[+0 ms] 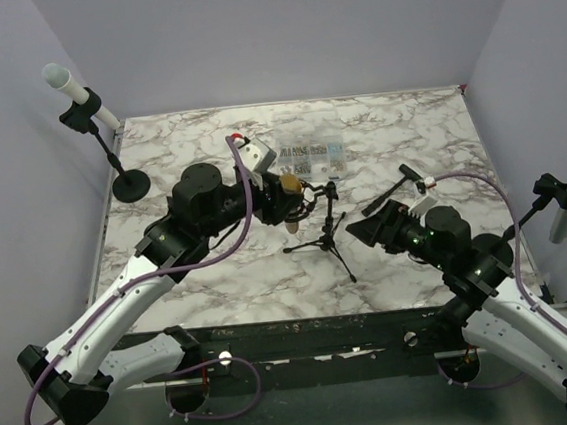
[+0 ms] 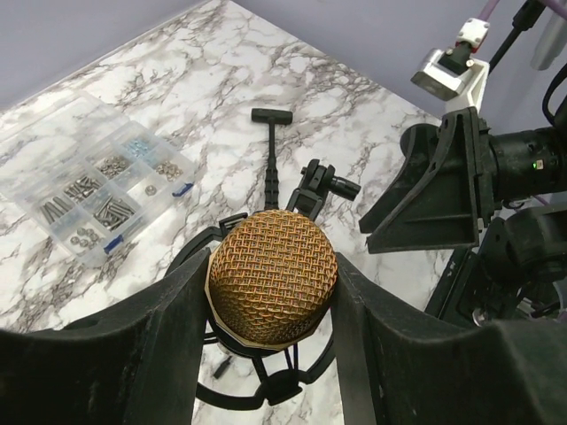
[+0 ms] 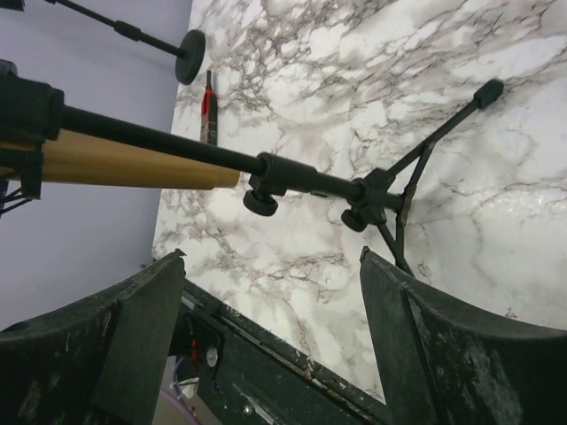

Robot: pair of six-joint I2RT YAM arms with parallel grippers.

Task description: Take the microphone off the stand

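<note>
Your left gripper (image 2: 273, 270) is pinching the gold mesh head of the microphone (image 2: 266, 297), one finger pressed to each side. That grip looks meant to draw it out of the shock mount (image 2: 266, 391) atop the stand (image 1: 324, 239). Your right gripper (image 3: 270, 258) is spread wide just beside the stand, and the post is clear of its fingers, likely so it can brace the stand. Behind the stand sits a parts box (image 2: 89, 186), near but apart. The table (image 1: 407, 140) shows bare marble left of the stand, so withdraw that way.

The top camera looks down on the white marble desk (image 1: 407, 140); the left wrist camera faces the gold mesh microphone (image 2: 273, 276) closely, and the right one faces the stand.
</note>
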